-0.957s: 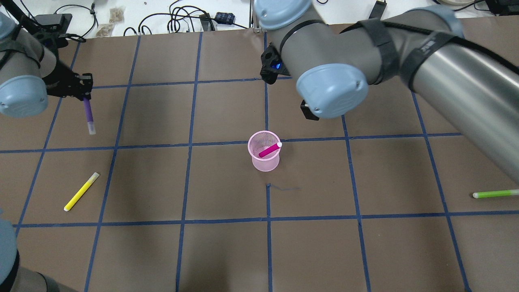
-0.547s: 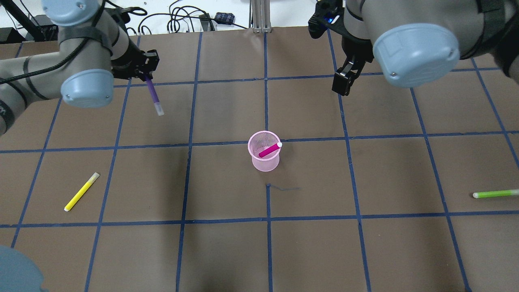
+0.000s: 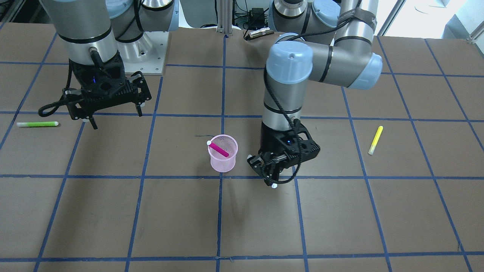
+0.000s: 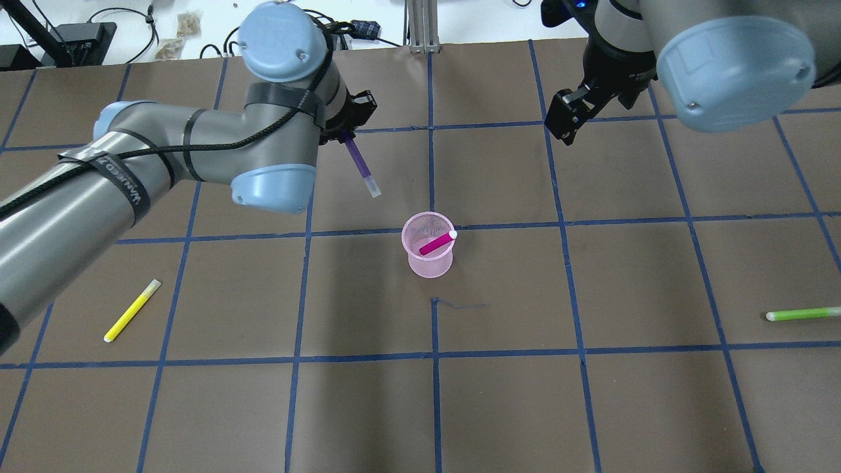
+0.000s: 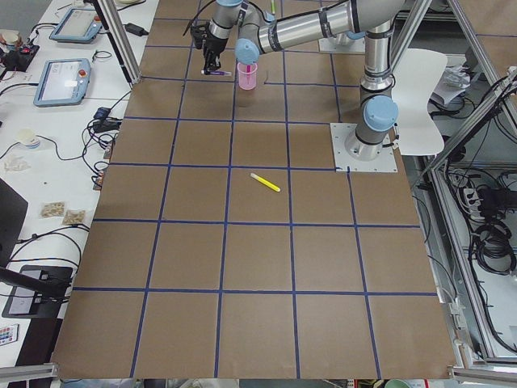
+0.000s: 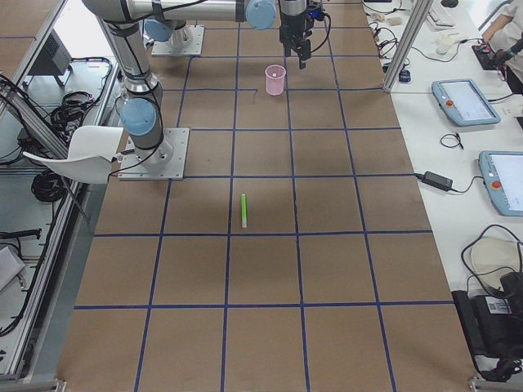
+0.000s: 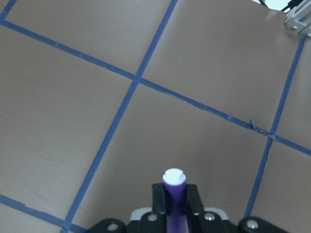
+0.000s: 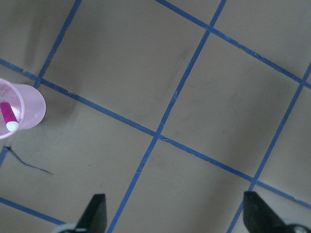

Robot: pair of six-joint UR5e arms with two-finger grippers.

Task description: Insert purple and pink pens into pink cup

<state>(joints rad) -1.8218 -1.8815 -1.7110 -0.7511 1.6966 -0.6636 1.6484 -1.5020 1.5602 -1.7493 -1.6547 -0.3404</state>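
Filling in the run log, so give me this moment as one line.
left gripper: shut on purple pen, not yet over pink cup | right gripper: open, empty | pink pen: in pink cup

In the front view the left hand [image 3: 273, 176] hides the purple pen [image 3: 274, 185] except its white tip

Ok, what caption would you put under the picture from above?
Left gripper holds the purple pen near the pink cup, pink pen already inside, right gripper open.
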